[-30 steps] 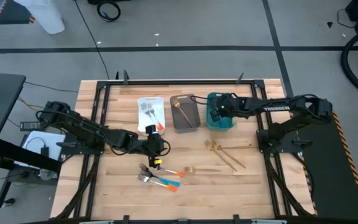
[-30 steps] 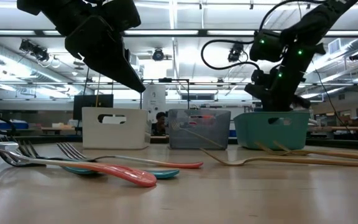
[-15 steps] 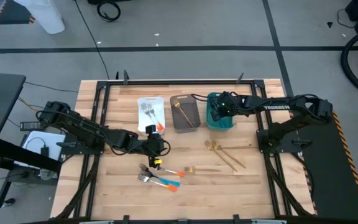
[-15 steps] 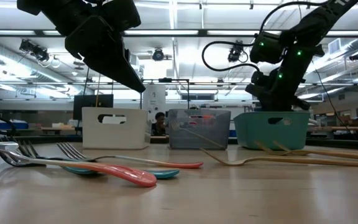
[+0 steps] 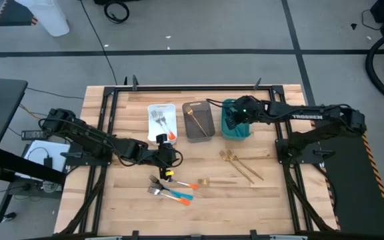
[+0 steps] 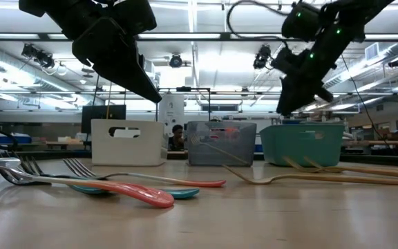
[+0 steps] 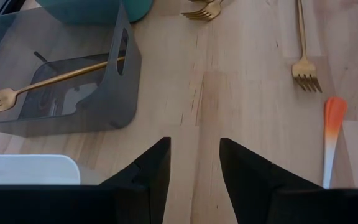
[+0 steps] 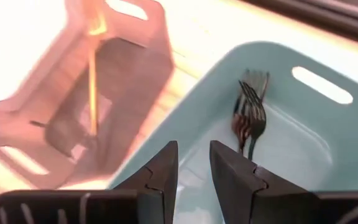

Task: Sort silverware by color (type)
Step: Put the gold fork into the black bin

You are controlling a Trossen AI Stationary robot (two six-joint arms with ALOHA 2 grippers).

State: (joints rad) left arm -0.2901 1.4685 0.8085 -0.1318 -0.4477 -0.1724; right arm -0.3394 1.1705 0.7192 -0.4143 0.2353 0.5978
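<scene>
Silverware is lying scattered across the table [image 5: 132,200] and in three bins. Two forks [image 8: 248,112] are sitting in the teal bin [image 5: 236,128] on the right, lying together on its floor. A gold fork [image 5: 195,120] is resting slanted in the grey bin [image 5: 199,122] in the middle, its head leaning on the back wall. Two forks are lying in the white bin [image 5: 161,123] on the left, and an orange handle [image 5: 171,135] is showing at that bin's near edge. On the bare wood near the front, orange-handled pieces [image 5: 179,186] and blue-handled pieces [image 5: 172,195] are lying bunched together with their metal heads pointing left. To their right, gold pieces [image 5: 241,165] are lying close together near the teal bin, and one more gold piece [image 5: 212,181] is lying between the two groups.

The right gripper [image 5: 233,120] is hovering over the teal bin with its fingers parted and nothing between them. The left gripper [image 5: 173,158] is hanging just above the table, near the white bin and over the orange and blue pieces, its fingers partly open and holding nothing.
</scene>
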